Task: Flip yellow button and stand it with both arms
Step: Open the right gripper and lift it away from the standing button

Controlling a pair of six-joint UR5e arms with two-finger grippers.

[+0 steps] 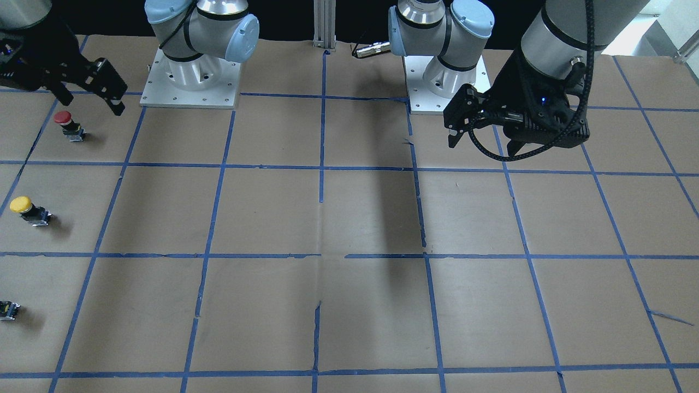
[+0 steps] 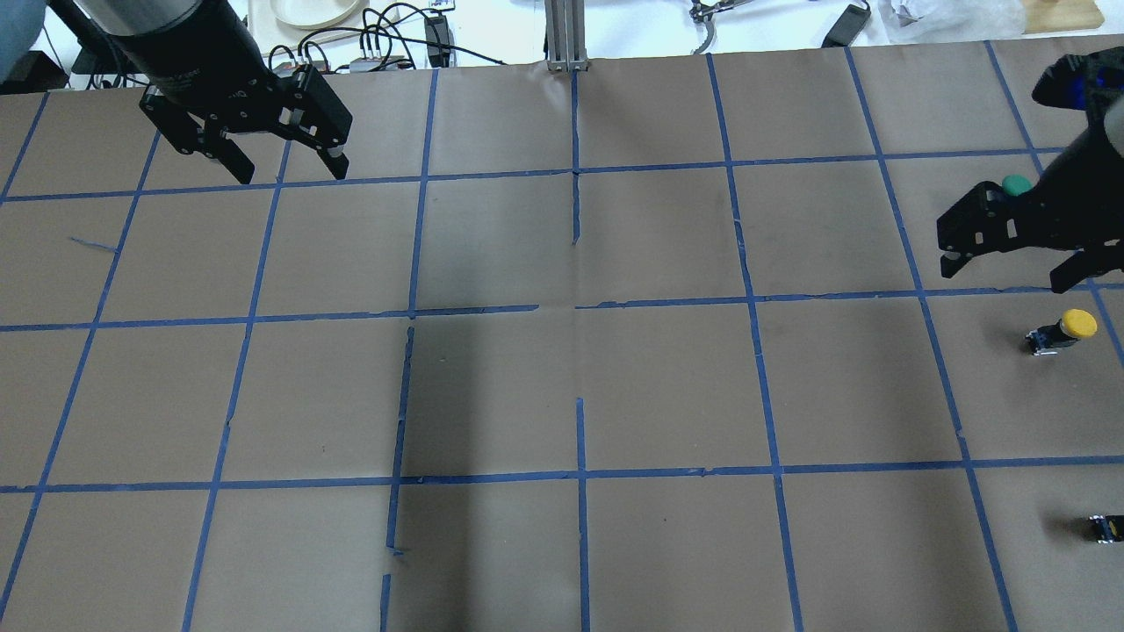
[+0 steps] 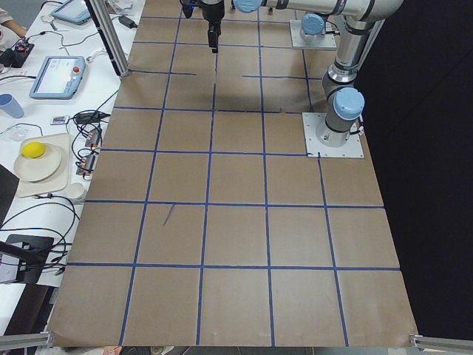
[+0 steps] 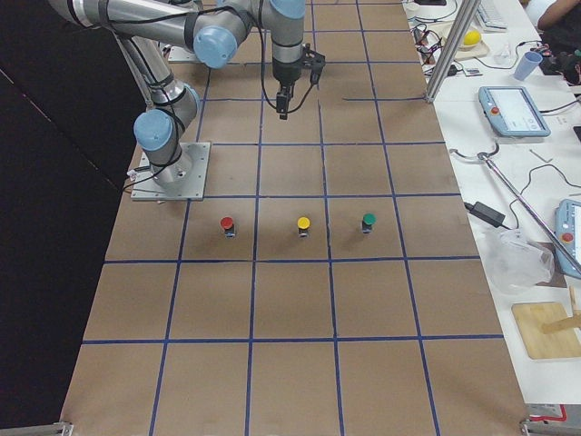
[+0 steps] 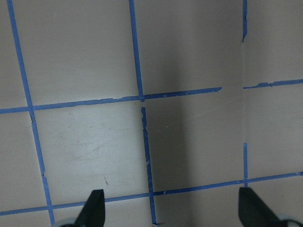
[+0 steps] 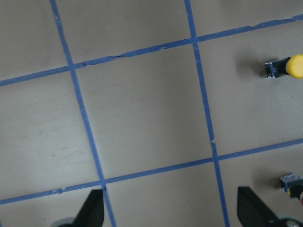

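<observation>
The yellow button (image 1: pixel 28 209) is on the brown paper at the table's right end, apparently upright with its yellow cap up; it also shows in the overhead view (image 2: pixel 1064 331), the right side view (image 4: pixel 304 225) and the right wrist view (image 6: pixel 286 67). My right gripper (image 2: pixel 1005 274) is open and empty. It hangs above the table just beyond the button, and also shows in the front view (image 1: pixel 92 103). My left gripper (image 2: pixel 290 169) is open and empty, raised over the far left of the table, far from the button; it shows in the front view too (image 1: pixel 483 143).
A red-capped button (image 1: pixel 68 124) stands nearer the robot's base and a green-capped one (image 4: pixel 369 222) farther out, in a row with the yellow one. The paper carries a blue tape grid. The arm bases (image 1: pixel 190 82) stand at the robot's side. A cluttered bench (image 2: pixel 369 35) lies beyond the far edge.
</observation>
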